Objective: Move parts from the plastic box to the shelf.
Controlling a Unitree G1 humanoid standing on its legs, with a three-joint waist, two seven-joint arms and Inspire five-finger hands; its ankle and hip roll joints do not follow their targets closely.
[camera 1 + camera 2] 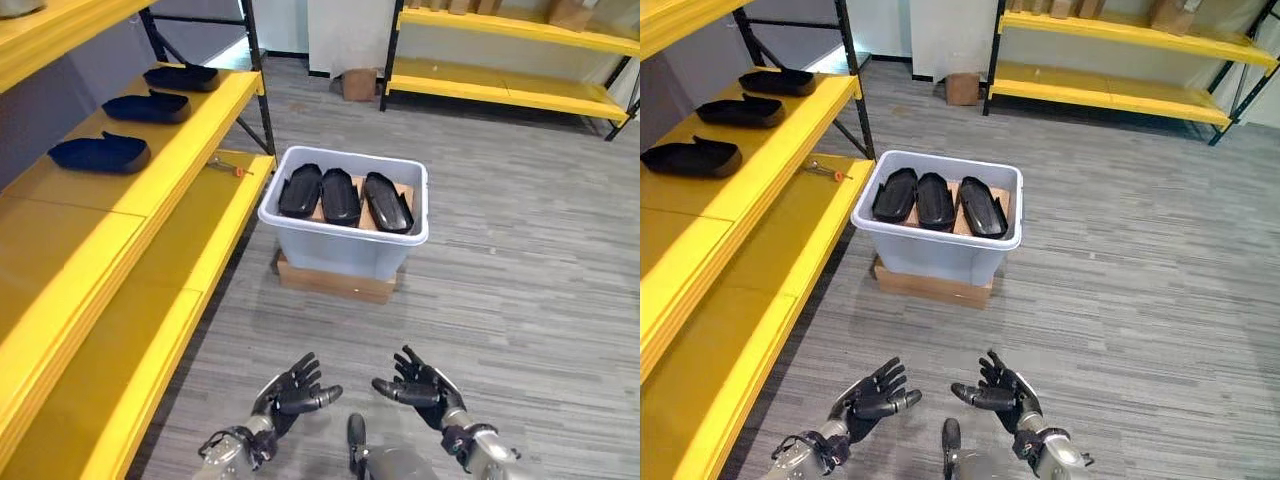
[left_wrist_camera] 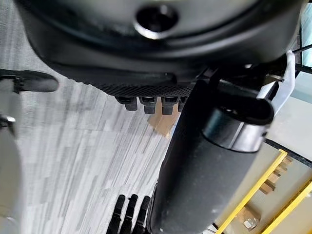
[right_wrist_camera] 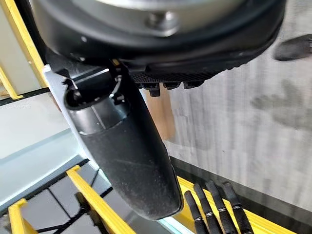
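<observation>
Both hands hover low over the grey floor point(image 1: 520, 260), left hand point(image 1: 290, 392) and right hand point(image 1: 425, 385) palms facing, fingers loosely spread and holding nothing. Ahead, the plastic box point(image 1: 345, 240) sits on a cardboard base point(image 1: 335, 282) with three black parts point(image 1: 340, 196) inside. Three more parts point(image 1: 100, 152) lie on the yellow shelf point(image 1: 150, 190) at left.

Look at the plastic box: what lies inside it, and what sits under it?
Inside the box lie three black parts side by side on brown cardboard. Under it sits a flat cardboard base; its middle is covered.
</observation>
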